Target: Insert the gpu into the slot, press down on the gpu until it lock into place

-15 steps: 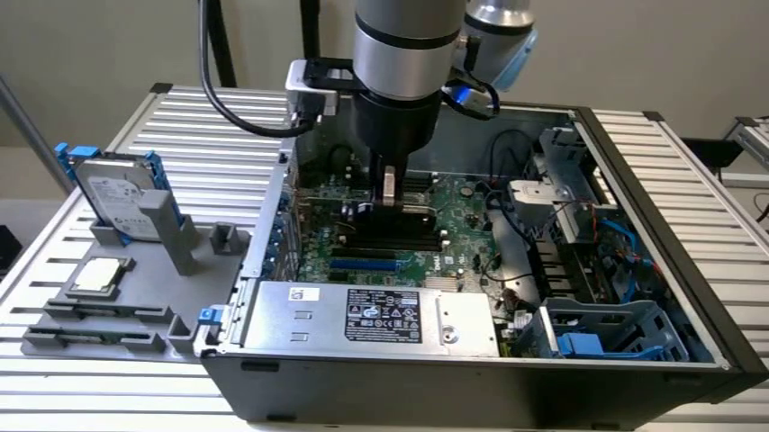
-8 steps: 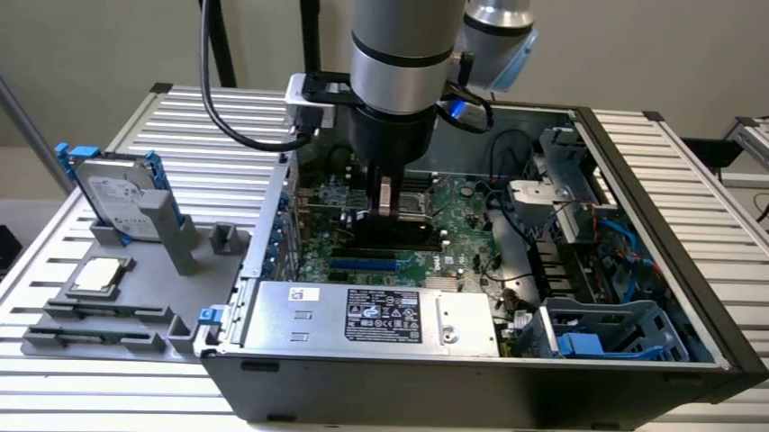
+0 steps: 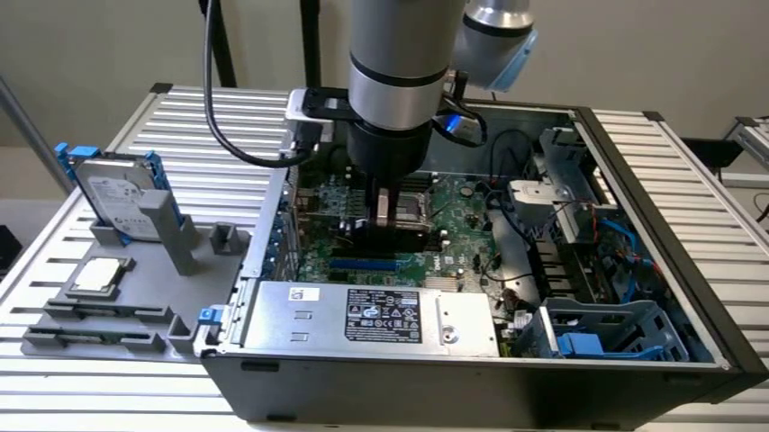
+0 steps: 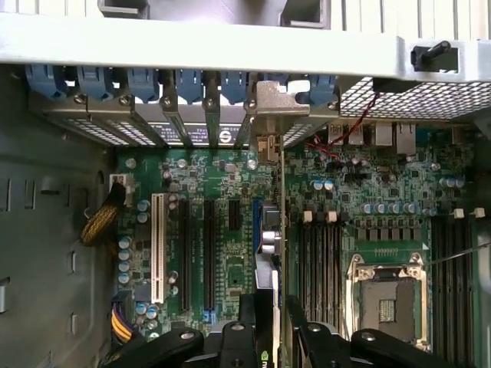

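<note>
One step looks partly done: the pincer (image 3: 384, 214) is clamped on the gpu (image 3: 391, 241), holding it upright on edge inside the case (image 3: 481, 391), directly over the blue slot (image 3: 360, 265), just beyond the silver power supply (image 3: 301, 315). Whether its edge has entered is unclear; the lock-in press looks not yet done.

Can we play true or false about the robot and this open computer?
1. The gripper holds the gpu upright inside the case. True.
2. The hard drive with blue rails sits inside the case. False: the hard drive stands in a gray holder outside the case, on the exterior view's left.
3. The processor socket on the motherboard is empty. True.
4. The silver power supply lies outside the case. False: the power supply is inside the case.
</note>
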Motion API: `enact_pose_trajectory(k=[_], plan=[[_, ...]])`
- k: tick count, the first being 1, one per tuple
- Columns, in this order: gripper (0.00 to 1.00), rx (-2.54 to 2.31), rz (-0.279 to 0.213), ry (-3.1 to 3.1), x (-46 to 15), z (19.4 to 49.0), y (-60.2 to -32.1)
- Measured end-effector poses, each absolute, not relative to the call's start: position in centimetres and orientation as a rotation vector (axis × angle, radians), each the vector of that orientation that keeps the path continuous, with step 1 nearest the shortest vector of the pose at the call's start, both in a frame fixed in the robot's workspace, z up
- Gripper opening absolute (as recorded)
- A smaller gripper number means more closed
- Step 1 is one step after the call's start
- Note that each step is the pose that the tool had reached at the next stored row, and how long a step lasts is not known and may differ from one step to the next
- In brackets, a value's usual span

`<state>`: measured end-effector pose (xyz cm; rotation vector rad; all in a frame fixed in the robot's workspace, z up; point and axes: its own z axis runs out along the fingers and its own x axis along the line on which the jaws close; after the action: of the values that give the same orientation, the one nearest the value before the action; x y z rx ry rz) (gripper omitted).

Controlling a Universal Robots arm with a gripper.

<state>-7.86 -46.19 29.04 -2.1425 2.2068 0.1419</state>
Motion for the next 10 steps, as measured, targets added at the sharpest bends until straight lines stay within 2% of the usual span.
enact_pose_trajectory(k=[10], plan=[[0.26, -2.144, 0.142, 2.208, -8.2, 27.5, -46.2]])
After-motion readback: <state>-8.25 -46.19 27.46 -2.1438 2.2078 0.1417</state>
